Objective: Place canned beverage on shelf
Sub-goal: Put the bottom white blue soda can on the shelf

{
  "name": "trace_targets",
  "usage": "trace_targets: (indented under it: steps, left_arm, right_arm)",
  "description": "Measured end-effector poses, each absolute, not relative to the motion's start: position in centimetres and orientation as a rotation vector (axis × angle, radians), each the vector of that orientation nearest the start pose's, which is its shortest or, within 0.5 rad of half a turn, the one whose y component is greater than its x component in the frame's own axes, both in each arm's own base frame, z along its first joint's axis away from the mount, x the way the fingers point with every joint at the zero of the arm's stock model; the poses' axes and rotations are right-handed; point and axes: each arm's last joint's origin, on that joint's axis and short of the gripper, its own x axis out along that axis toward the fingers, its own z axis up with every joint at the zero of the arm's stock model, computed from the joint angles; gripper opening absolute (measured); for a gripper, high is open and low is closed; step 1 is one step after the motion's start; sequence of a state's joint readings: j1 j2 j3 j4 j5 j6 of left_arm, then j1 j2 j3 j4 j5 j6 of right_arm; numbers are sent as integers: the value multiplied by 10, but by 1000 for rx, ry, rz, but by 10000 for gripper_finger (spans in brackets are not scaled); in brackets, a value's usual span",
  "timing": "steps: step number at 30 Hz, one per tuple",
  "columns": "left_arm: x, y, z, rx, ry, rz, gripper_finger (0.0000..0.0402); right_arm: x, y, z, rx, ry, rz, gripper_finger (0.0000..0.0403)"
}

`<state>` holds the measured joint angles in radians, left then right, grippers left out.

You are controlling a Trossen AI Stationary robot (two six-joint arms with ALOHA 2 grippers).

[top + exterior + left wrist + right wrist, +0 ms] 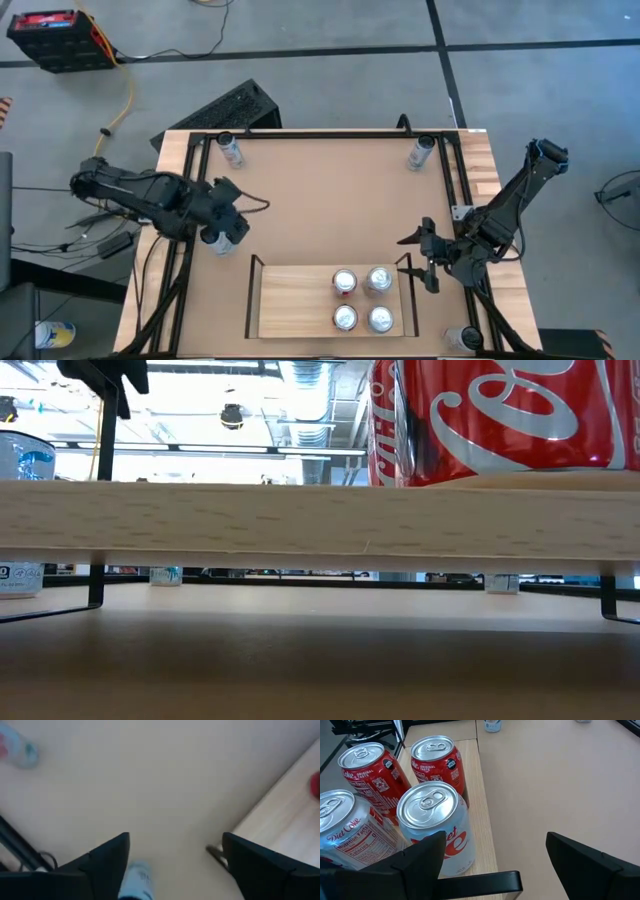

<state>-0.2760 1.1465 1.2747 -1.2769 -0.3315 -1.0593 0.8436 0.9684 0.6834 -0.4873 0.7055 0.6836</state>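
Observation:
The shelf (pixel 295 300), a pale wood board with black end rails, lies at the table's near edge. Several cans stand on its right half: red ones (pixel 437 760) and silver ones (pixel 435 820). A pale blue can (pixel 220 240) stands on the table just left of the shelf, also showing in the low view as the can (pixel 18 465). My left gripper (pixel 228 222) hangs over it, open, the can (pixel 136 879) below its fingers. My right gripper (pixel 425 258) waits open at the shelf's right end rail (pixel 485 882). My left gripper stands open above the pale blue can, slanting down from the table's left. The can's top (pixel 135 870) shows below one finger (pixel 107 862). I cannot tell whether that finger touches it. The other finger is well apart from it.
Single cans stand at the far left corner (pixel 230 150), the far right corner (pixel 420 153) and the near right corner (pixel 462 340). The shelf's left half (pixel 290 290) is bare wood. A black frame runs around the brown tabletop (pixel 330 200).

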Motion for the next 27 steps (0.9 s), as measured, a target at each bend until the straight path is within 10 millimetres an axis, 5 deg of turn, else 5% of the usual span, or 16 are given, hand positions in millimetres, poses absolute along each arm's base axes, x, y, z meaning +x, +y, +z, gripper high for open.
trace_targets:
  steps: [12, 27]
  left_arm:
    - [186, -19, 335, -688, 1092, 722, 330]
    - [210, -39, 299, -548, 1454, 706, 330]
  right_arm:
    - [138, 127, 247, 117, 562, -61, 369]
    - [138, 127, 247, 118, 562, -61, 369]
